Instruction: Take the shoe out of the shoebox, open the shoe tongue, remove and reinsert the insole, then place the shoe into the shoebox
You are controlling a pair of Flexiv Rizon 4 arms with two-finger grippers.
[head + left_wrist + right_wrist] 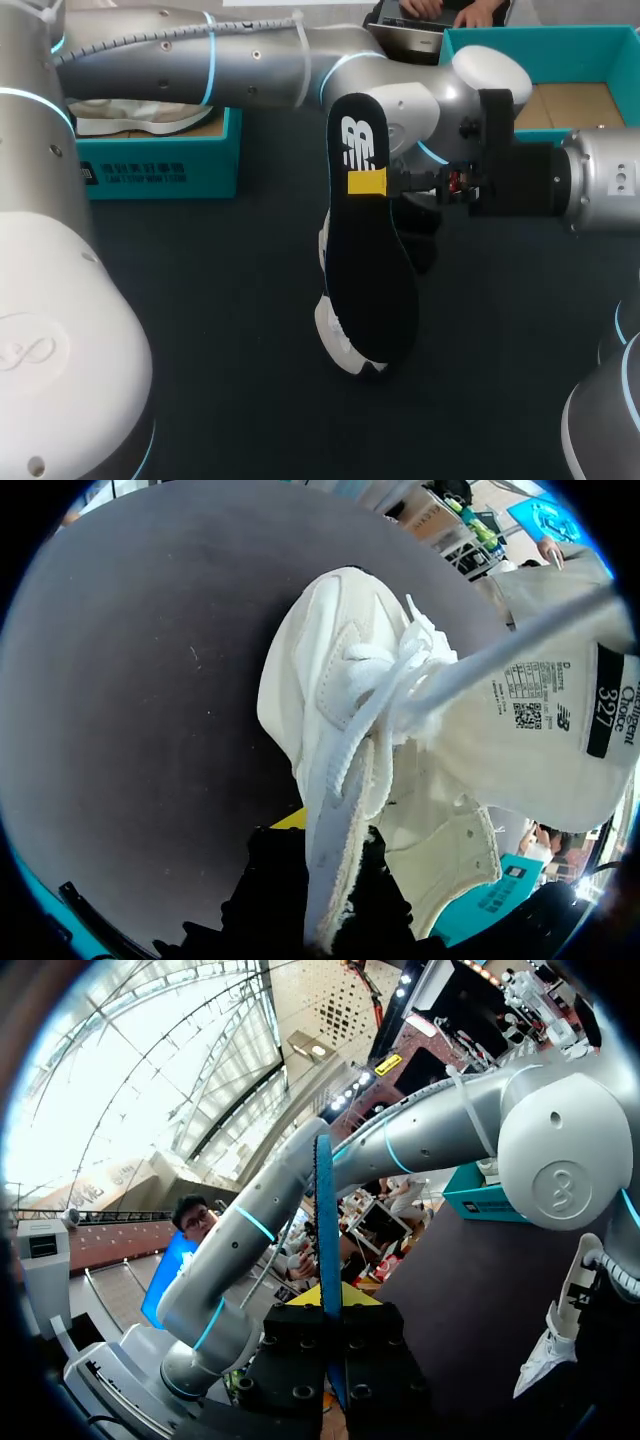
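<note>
— What is at the far left?
— A teal shoebox (pixel 160 165) at the rear of the table, with a second white shoe (pixel 130 115) lying in it.
— And the left gripper?
— The left gripper (pixel 330 875) is clamped on the white sneaker (pixel 340 680), with the side wall at the collar pinched between its fingers. The tongue (pixel 540 740) is folded far out with its label showing. The laces (pixel 385 685) lie loose across the opening.
— Where is the sneaker?
— Mid-table, out of the box, over the dark table (pixel 220 300). I cannot tell whether it touches. In the head view it is mostly hidden behind the black insole (pixel 372 280).
— So the insole is out?
— Yes. It is held high above the sneaker. The right gripper (pixel 328 1305) is closed narrowly on its upper part, one finger on each face.
— Further right?
— An open teal box (pixel 470 45) at the rear right corner.
</note>
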